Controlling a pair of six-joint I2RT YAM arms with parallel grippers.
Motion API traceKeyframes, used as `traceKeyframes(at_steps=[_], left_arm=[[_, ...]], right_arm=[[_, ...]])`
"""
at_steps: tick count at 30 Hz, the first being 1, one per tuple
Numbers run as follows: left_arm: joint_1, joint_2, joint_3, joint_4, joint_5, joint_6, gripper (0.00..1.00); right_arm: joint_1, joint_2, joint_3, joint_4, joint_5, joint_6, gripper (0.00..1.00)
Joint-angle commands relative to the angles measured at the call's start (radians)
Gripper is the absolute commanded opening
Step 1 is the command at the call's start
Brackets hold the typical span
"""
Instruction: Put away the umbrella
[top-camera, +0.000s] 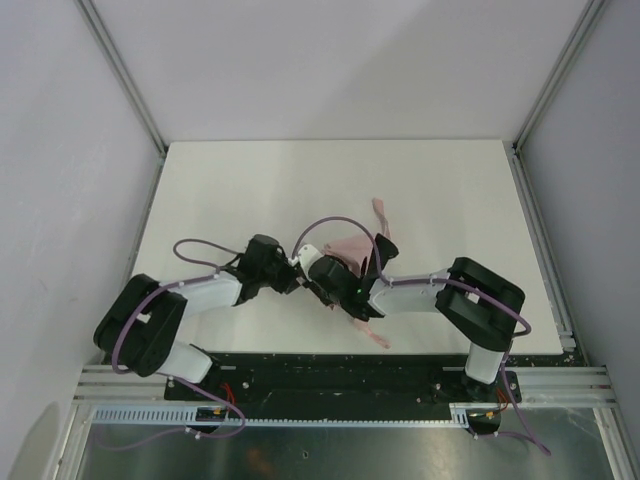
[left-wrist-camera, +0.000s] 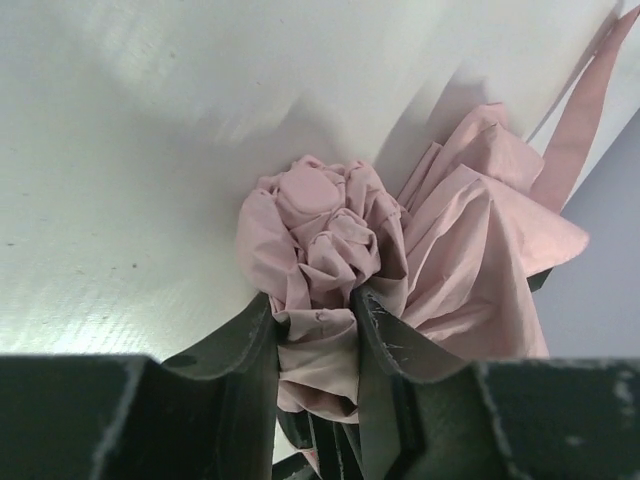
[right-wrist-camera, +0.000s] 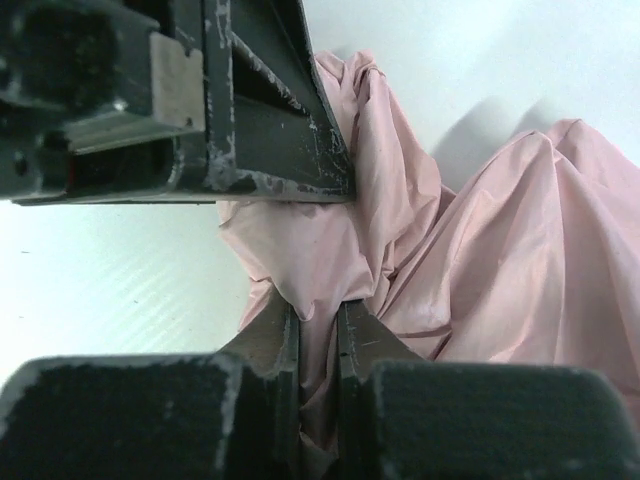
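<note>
Umbrella (left-wrist-camera: 330, 240) bunched — left fingers (left-wrist-camera: 240, 350), right fingers (right-wrist-camera: 272, 340) clamping fabric.

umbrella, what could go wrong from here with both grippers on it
1. The left gripper and right gripper both pinch only loose fabric of the umbrella. The thin fold in the right one may slip out, or tear if the arms pull apart.
2. The grippers sit very close together, so a small move could knock one into the other.
3. The strap trails free and could snag.
</note>
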Motion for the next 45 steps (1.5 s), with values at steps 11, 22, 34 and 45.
traceKeyframes(at_steps=[11, 22, 34, 45], left_arm=[[0.171, -0.272, -0.07, -0.16, 0.09, 0.171, 0.99], [0.07, -0.136, -0.026, -0.104, 0.121, 0.04, 0.99], [-0.071, 0.106, -0.081, 0.09, -0.009, -0.14, 0.87], [-0.088, 0.146, -0.155, 0.142, -0.055, -0.117, 0.12]], right_arm=[[-0.29, 0.171, -0.079, -0.091, -0.88, 0.141, 0.0], [-0.424, 0.256, -0.063, 0.043, -1.176, 0.296, 0.0], [-0.44, 0.256, -0.04, 0.064, -1.237, 0.291, 0.0], [-0.424, 0.105, 0.026, -0.091, -1.107, 0.211, 0.19]])
